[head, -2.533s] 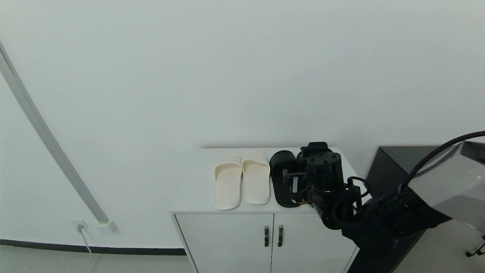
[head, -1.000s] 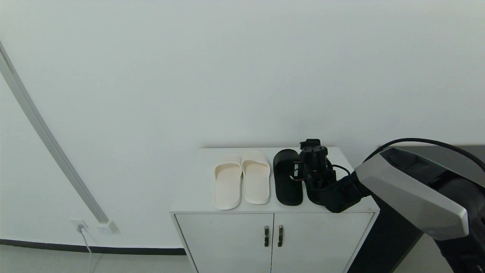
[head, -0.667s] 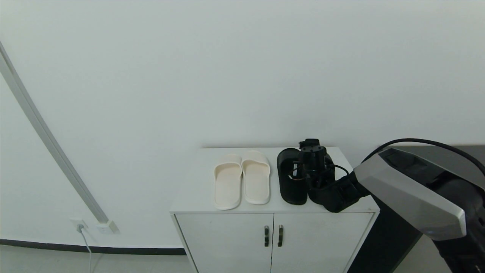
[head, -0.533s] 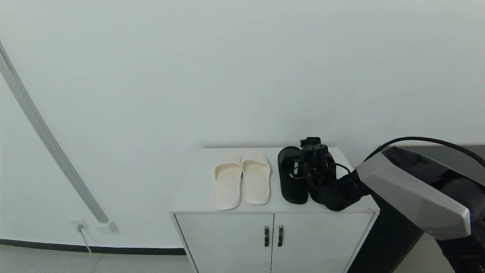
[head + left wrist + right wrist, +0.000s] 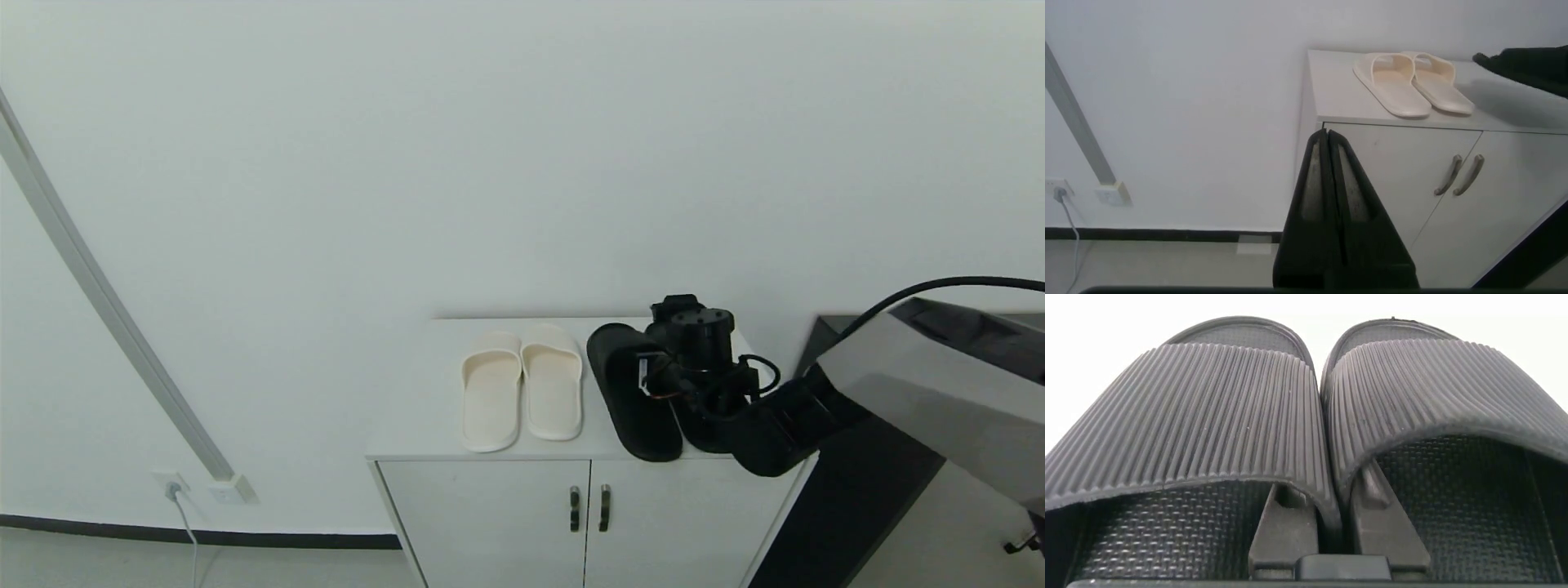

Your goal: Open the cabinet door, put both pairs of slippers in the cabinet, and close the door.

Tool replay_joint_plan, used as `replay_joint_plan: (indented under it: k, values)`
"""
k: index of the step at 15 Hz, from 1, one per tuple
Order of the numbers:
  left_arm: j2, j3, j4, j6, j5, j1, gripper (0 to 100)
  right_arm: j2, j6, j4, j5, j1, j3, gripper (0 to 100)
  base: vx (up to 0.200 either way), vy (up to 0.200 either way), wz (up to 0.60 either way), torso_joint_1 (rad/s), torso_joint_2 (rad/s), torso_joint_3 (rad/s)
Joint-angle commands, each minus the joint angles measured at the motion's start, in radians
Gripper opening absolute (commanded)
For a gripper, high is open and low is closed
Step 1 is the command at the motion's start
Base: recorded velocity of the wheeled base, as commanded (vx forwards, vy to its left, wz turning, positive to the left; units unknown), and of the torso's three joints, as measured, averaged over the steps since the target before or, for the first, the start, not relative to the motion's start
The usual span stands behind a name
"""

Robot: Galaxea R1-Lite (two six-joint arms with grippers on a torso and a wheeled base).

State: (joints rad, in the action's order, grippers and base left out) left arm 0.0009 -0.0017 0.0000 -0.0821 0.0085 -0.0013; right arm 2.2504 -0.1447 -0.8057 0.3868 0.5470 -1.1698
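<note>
The right gripper [image 5: 1331,508] has its jaws under the straps of the black slippers [image 5: 635,392], clamped on their meeting inner walls. The pair is held just above the cabinet top [image 5: 416,429], toes at 11 o'clock, heels at 5. The left gripper [image 5: 1329,163], jaws together, is farther off.

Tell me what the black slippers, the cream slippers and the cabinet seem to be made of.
Black slippers: likely moulded rubber or foam with a matte finish, going by the ribbed straps and dimpled footbeds. Cream slippers: seemingly similar moulded foam, smooth and one-piece. Cabinet: flat white doors, perhaps painted metal or laminate; the look leaves it open. Its handles look metallic.
</note>
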Motion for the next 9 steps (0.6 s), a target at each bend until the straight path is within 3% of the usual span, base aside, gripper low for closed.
replay_joint_plan:
  k: [1, 5, 9]
  values:
    - [0.001, 0.0, 0.0, -0.004, 0.002, 0.0, 0, -0.264, 0.051, -0.064, -0.229, 0.036, 0.277, 0, 0.0, 0.0, 0.0, 0.0, 0.0, 0.0]
    - [0.001, 0.0, 0.0, -0.002, 0.002, 0.0, 0, -0.485, 0.057, -0.059, -0.623, 0.044, 0.503, 0, 0.0, 0.0, 0.0, 0.0, 0.0, 0.0]
    - [0.001, 0.0, 0.0, -0.001, 0.002, 0.0, 0, -0.479, 0.083, -0.052, -0.641, 0.064, 0.513, 0, 0.0, 0.0, 0.0, 0.0, 0.0, 0.0]
